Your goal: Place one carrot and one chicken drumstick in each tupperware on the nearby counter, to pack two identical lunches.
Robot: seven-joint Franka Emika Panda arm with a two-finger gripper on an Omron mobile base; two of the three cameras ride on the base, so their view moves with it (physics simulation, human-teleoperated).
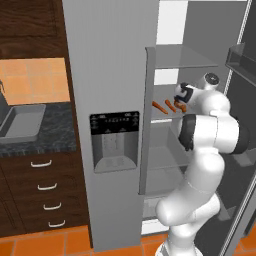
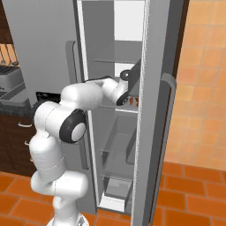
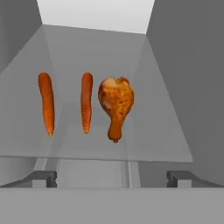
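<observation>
Two carrots (image 1: 160, 106) lie on a fridge shelf (image 1: 159, 114) in the left base view, at about 10 o'clock from the arm's elbow, with the hand (image 1: 183, 94) just to their 3 o'clock; the second carrot (image 1: 170, 105) sits nearer the hand. A sink sits in the counter (image 1: 55, 131) at 9 o'clock, well apart from the fridge. The dispenser panel (image 1: 114, 120) carries small marks too fine to read. In the right base view the arm reaches through the open fridge door (image 2: 154, 110), its hand largely hidden behind the door edge; a toaster (image 2: 9, 77) stands at 9 o'clock. In the hand view the gripper (image 3: 112, 178) has its jaws spread fully wide, holding and touching nothing. On the glass shelf ahead lie a carrot (image 3: 46, 103) at 10 o'clock, another carrot (image 3: 86, 101) at 11 o'clock, and a drumstick (image 3: 116, 105) at 12 o'clock, just beside that carrot but apart from it, bone end toward the gripper. Open shelf lies on both sides, with the shelf's front edge between fingertips and food.
</observation>
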